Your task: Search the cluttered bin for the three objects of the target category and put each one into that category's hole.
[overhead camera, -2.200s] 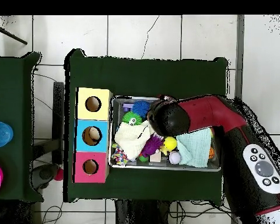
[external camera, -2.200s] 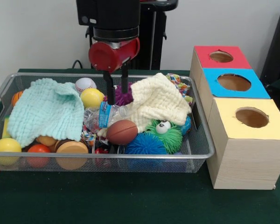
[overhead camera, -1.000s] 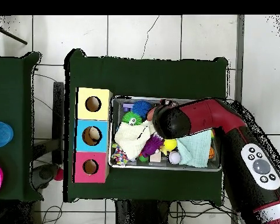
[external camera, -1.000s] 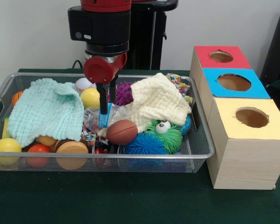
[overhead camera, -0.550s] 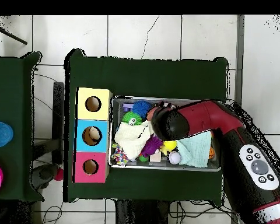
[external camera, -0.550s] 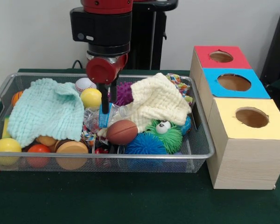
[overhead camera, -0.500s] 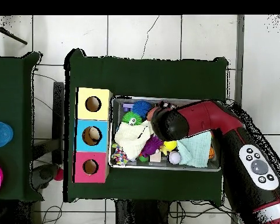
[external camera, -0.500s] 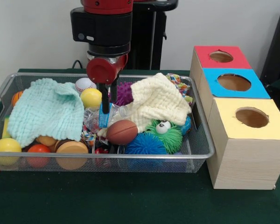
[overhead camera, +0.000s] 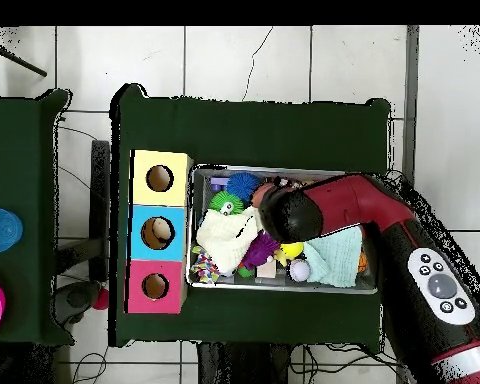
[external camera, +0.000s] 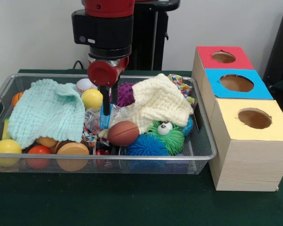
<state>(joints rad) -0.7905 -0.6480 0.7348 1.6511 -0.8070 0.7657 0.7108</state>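
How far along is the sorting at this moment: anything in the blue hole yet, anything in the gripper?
Nothing shows as done: the hole in the blue panel looks dark, and what lies inside it cannot be seen. The gripper hangs over the middle of the bin, just above a clear plastic bottle, with nothing visibly gripped. The bin is crowded with balls, two cloths and spiky toys, so all the searching and dropping appears to be left.
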